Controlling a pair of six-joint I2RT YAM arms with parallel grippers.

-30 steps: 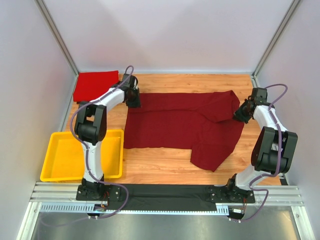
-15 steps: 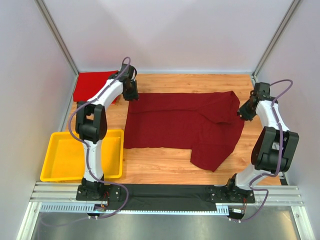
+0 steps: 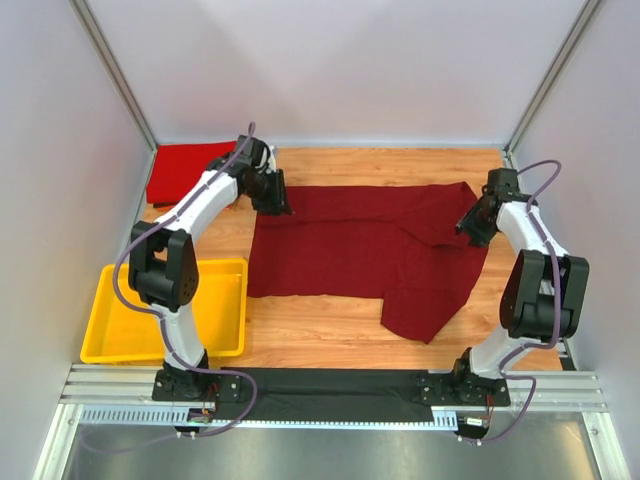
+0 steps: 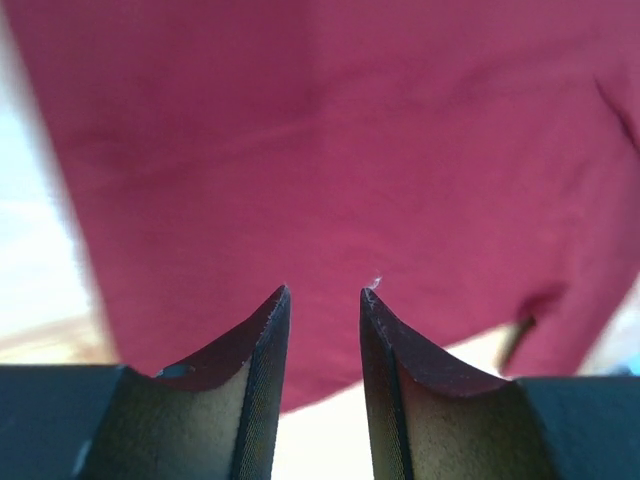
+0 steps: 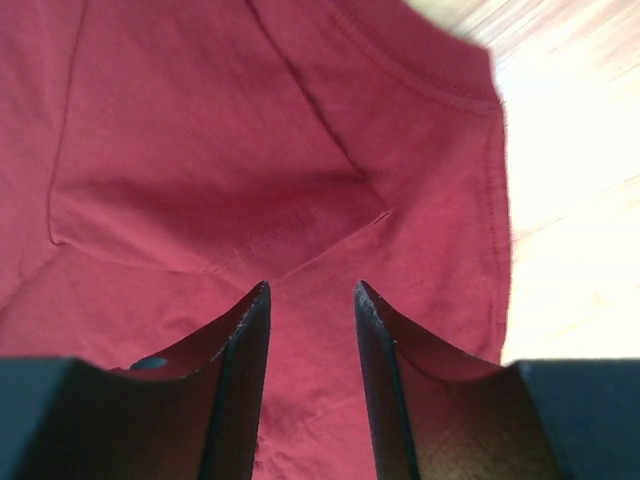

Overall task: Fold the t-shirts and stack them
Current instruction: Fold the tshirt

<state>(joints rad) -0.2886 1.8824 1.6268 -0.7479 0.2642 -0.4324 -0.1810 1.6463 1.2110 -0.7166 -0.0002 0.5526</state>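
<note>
1. Position of work. The maroon t-shirt lies spread flat across the middle of the desk, with one flap reaching toward 5 o'clock. I judge it is laid open so that its edges can be reached and folded over.

2. Tool state. My left tool is over the shirt's corner at 10 o'clock. My right tool is over the corner at 2 o'clock. In both wrist views the jaws are parted, with cloth below and nothing between them. Both tools are released and hold nothing. Working the two far corners should let me draw one edge over evenly.

3. Stack location. The red t-shirt lies as a compact rectangle at 10 o'clock, in the desk's far corner. It appears parked there as the stack base, away from the folding area.

4. Inventory.
   - T-shirts: two.
   - Tools: two.
   - The yellow tray: one, at 8 o'clock, with nothing visible in it.
</note>
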